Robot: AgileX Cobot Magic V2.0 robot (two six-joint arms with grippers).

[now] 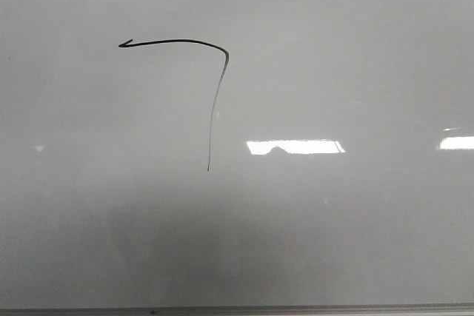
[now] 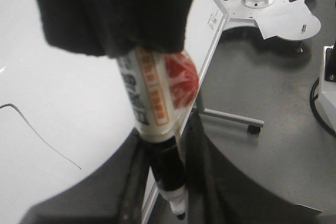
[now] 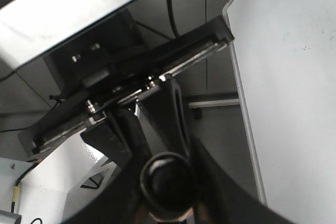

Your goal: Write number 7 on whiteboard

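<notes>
Looking forward over the whiteboard (image 1: 333, 220), found the number 7 (image 1: 178, 41) drawn in thin black line on its upper left part. Noted a slightly arched top stroke with a small hooked tip at its left end, then a sharp corner and a long, tapering, near-vertical stroke running down. Saw bright rectangular reflections to the right of that stroke, apart from it, and a thin dark edge strip (image 1: 237, 310) along the near border.

Saw no arm in the front view. Found the left gripper (image 2: 165, 182) closed on a marker (image 2: 157, 98): white barrel with an orange and red label, black front section clamped between the fingers, tip poking out past them. Made out part of the 7 (image 2: 42, 136) on the board (image 2: 63, 93) beside that gripper, clear of the tip.

Found the right gripper (image 3: 168, 198) off the board's edge (image 3: 289, 77), fingers pressed against a dark round object (image 3: 167, 179); could not tell what it was.
</notes>
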